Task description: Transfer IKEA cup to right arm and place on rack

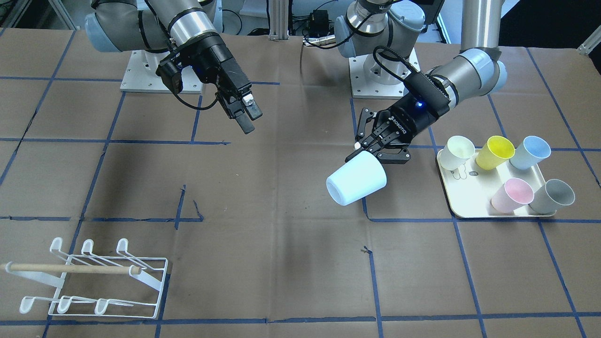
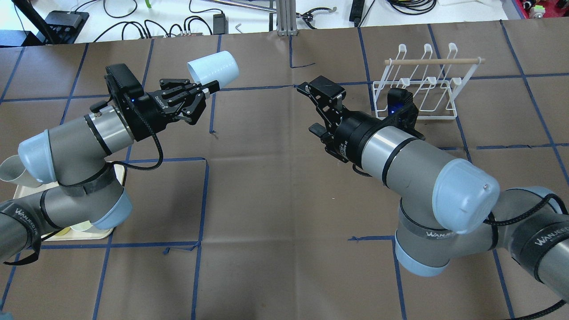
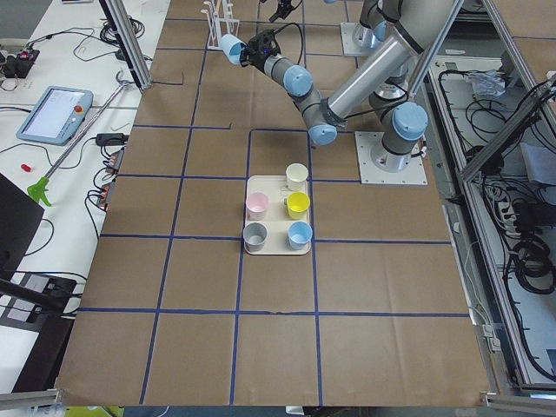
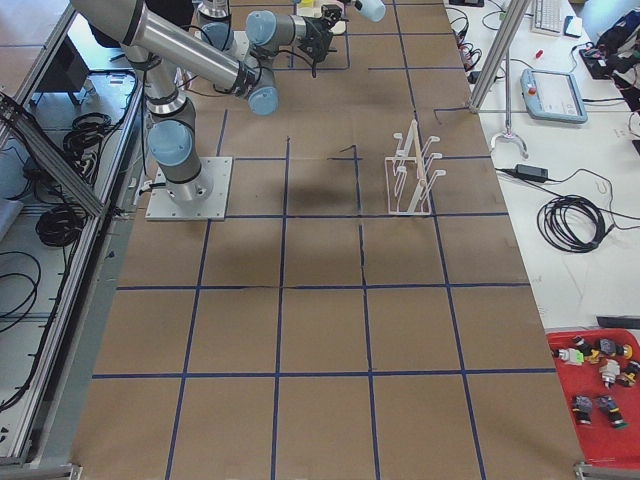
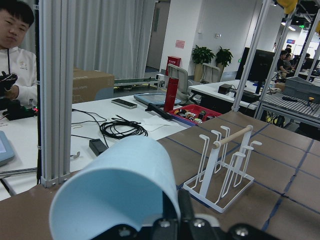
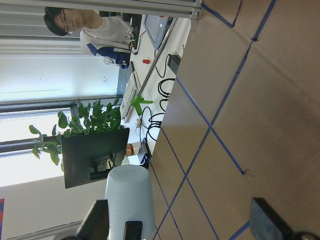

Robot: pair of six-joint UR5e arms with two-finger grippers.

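Observation:
My left gripper (image 1: 371, 151) is shut on the rim of a pale blue IKEA cup (image 1: 357, 177) and holds it on its side above the table, mouth turned toward the arm. The cup also shows in the overhead view (image 2: 213, 67) and the left wrist view (image 5: 115, 195). My right gripper (image 1: 251, 121) is open and empty, in the air across a gap from the cup, which the right wrist view (image 6: 130, 200) shows ahead of the fingers. The white wire rack (image 1: 94, 281) with its wooden dowel stands on the right arm's side (image 2: 422, 84).
A cream tray (image 1: 469, 209) beside the left arm holds several cups: cream (image 1: 458, 151), yellow (image 1: 495, 151), blue (image 1: 530, 152), pink (image 1: 512, 195) and grey (image 1: 554, 196). Both arm bases stand at the table's robot side. People and desks lie beyond the table's edge.

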